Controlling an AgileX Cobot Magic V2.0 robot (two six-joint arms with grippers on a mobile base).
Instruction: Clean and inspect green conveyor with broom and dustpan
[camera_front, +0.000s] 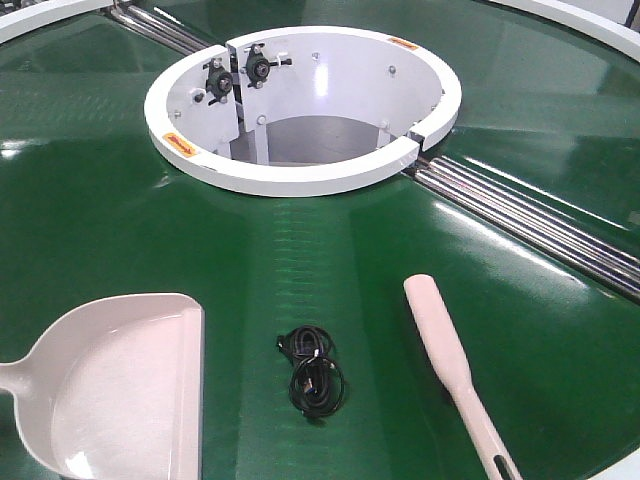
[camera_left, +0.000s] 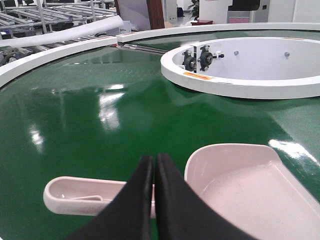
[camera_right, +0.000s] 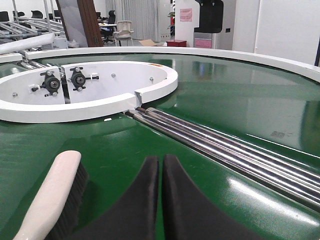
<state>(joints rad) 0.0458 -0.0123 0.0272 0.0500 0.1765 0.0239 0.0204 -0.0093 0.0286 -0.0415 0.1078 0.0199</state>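
Note:
The green conveyor (camera_front: 100, 200) fills the front view, and neither gripper shows there. On it the pale dustpan (camera_front: 120, 390) lies at the lower left and the narrow broom (camera_front: 445, 350) at the lower right, handle toward the near edge. In the left wrist view my left gripper (camera_left: 153, 159) is shut and empty, hovering just in front of the dustpan (camera_left: 250, 190) where its handle (camera_left: 80, 195) meets the scoop. In the right wrist view my right gripper (camera_right: 161, 159) is shut and empty, with the broom (camera_right: 50, 195) apart from it on its left, dark bristles down.
A coiled black cable (camera_front: 315, 370) lies on the belt between dustpan and broom. The white ring opening (camera_front: 300, 180) sits mid-belt, with chrome roller bars (camera_front: 530, 225) running from it to the right edge. A white rim (camera_left: 30, 65) bounds the belt on the left.

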